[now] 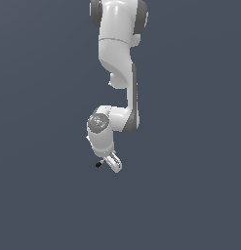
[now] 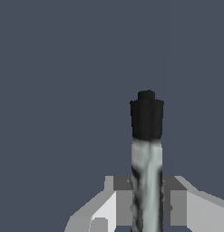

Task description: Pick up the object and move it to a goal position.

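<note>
The object is a thin rod with a light grey shaft (image 2: 147, 181) and a black tip (image 2: 147, 118). In the wrist view my gripper (image 2: 147, 206) is shut on the shaft, a finger pressing on each side, and the black tip sticks out past the fingers. In the exterior view my gripper (image 1: 106, 162) hangs under the white arm, and only the rod's black tip (image 1: 98, 164) shows, poking out toward the exterior view's left. The shaft is hidden by the fingers there. No goal marker shows in either view.
The white arm (image 1: 117, 53) comes down from the top of the exterior view. A plain dark grey-blue background (image 1: 190, 195) fills the rest of both views.
</note>
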Controlling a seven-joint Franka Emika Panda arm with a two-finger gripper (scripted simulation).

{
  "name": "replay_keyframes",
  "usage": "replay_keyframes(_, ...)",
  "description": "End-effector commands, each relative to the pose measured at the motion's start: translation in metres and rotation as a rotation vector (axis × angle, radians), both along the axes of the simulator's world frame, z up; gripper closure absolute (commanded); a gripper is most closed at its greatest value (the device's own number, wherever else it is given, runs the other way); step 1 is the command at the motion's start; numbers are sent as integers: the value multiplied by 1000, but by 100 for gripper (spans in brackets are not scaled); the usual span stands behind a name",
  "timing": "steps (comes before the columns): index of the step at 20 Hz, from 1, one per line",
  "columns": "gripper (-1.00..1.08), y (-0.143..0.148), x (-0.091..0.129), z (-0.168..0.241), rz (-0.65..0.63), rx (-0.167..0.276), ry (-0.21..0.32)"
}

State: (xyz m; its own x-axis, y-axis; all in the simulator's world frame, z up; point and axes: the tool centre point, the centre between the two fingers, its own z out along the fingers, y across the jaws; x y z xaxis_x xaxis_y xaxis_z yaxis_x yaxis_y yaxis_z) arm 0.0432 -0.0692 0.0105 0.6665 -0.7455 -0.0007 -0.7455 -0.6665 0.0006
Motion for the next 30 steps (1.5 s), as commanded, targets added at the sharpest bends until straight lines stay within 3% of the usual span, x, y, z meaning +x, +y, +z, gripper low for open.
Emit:
replay_keyframes(1, 108, 2, 0, 3, 0, 0, -1)
replay_keyframes(11, 108, 37, -4, 51, 0, 0, -1)
replay_keyframes(30, 108, 171, -17, 240, -1, -2, -1)
